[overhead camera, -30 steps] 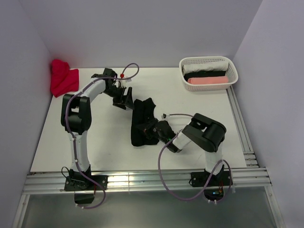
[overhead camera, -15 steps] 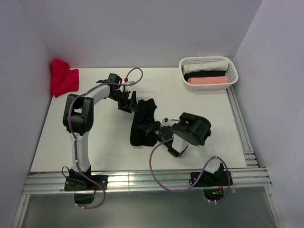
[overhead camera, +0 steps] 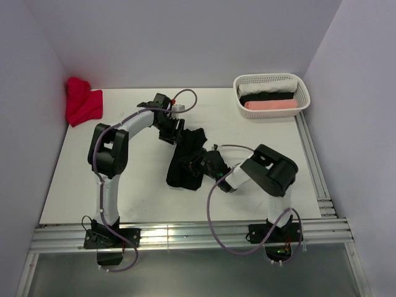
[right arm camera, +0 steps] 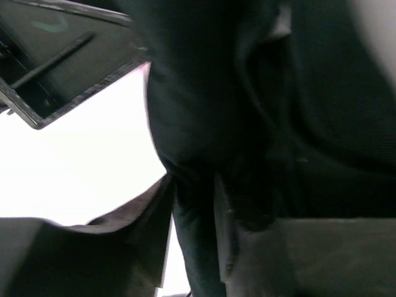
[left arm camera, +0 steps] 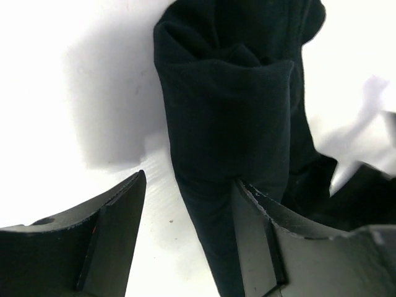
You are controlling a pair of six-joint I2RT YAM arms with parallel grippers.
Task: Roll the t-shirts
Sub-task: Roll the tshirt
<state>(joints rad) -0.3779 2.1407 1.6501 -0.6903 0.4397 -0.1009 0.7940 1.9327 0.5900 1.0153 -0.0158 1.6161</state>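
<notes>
Left hand (left arm camera: pixel 189 179) wide astride black t-shirt (left arm camera: pixel 229 111) end — right hand (overhead camera: pixel 197 164) in cloth, grip unclear

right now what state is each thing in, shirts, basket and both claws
black t-shirt: folded into a long strip, lying flat, not rolled
red t-shirt: crumpled in a heap at the far left corner
basket: upright, holding white, black and pink rolls
left claw: open, at the strip's far end
right claw: down on the strip's middle, cloth between its fingers, grip unclear
</notes>
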